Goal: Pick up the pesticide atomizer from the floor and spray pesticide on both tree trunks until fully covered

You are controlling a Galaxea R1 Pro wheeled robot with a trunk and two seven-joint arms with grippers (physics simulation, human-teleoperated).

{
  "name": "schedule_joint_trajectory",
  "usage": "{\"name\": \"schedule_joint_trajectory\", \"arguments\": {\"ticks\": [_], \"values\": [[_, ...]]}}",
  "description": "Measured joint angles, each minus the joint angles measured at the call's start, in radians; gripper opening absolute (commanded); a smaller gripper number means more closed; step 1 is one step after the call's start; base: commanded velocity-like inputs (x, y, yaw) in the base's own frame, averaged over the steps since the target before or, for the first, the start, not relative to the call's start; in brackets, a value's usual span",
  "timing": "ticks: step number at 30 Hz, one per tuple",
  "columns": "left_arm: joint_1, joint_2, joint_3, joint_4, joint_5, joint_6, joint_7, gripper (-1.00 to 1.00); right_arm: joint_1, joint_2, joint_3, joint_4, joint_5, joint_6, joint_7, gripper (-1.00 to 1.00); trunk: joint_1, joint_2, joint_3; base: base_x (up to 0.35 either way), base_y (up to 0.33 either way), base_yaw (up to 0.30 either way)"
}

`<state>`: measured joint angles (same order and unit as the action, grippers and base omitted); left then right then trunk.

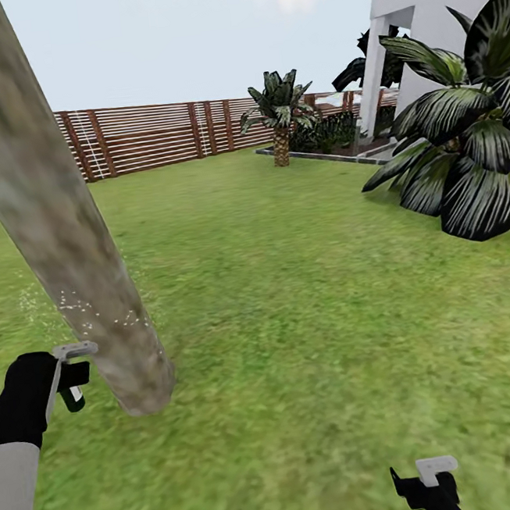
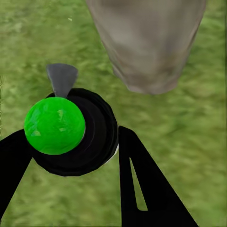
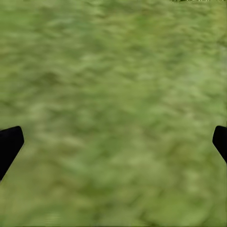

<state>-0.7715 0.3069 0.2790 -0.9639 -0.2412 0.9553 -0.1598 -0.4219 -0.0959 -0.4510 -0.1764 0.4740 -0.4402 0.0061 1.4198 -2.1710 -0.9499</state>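
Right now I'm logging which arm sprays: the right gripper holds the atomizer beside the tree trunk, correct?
Not quite: the left gripper holds the atomizer beside the tree trunk. The left wrist view shows its jaws closed around it; the right gripper is open over grass.

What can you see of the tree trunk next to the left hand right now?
The thick mottled grey-tan tree trunk looks like a smooth, bare column and appears tilted in the head view, its base meeting the green grass lawn. Tiny white specks of pesticide dot its lower part. The left hand sits close beside it, gripping the black atomizer; contact with the trunk is unclear.
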Motion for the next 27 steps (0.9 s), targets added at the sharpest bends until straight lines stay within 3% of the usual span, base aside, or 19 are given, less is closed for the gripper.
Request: {"name": "schedule_joint_trajectory", "arguments": {"ticks": [3,5,10,16,20,23,27], "values": [[0.000,0.000,0.001,0.002,-0.001,-0.038,-0.002,-1.00,0.000,-0.001,0.000,0.000,0.000,0.000,0.000,1.00,0.000,0.000,0.000,0.102,0.098,0.000],[0.033,0.001,0.002,-0.001,-0.002,-0.062,-0.002,-1.00,0.000,0.000,0.000,0.000,0.000,0.000,0.000,1.00,0.000,0.000,0.000,0.015,0.015,0.000],[0.071,-0.003,0.002,-0.004,0.003,-0.072,-0.002,-1.00,-0.001,0.002,0.001,0.001,0.001,0.001,0.000,1.00,0.000,0.000,0.000,0.002,0.002,0.149],[0.072,-0.005,0.005,0.008,0.056,-0.182,-0.008,-1.00,0.000,0.001,0.000,0.002,0.001,0.001,0.000,1.00,0.000,0.000,0.000,0.000,0.000,0.272],[0.072,-0.028,0.005,0.080,0.062,-0.204,-0.013,-1.00,0.000,0.002,0.001,0.002,0.001,0.001,0.000,1.00,0.000,0.000,0.000,0.000,0.000,0.149],[0.072,-0.045,0.005,0.133,0.059,-0.280,-0.008,-1.00,0.000,0.002,0.001,0.002,0.001,0.000,0.000,1.00,0.000,0.000,0.000,0.068,-0.089,0.011],[0.072,-0.060,0.009,0.173,0.055,-0.310,0.002,-1.00,0.000,0.001,0.000,0.000,0.000,0.000,-0.001,1.00,0.000,0.000,0.000,0.026,-0.260,0.000]]}}
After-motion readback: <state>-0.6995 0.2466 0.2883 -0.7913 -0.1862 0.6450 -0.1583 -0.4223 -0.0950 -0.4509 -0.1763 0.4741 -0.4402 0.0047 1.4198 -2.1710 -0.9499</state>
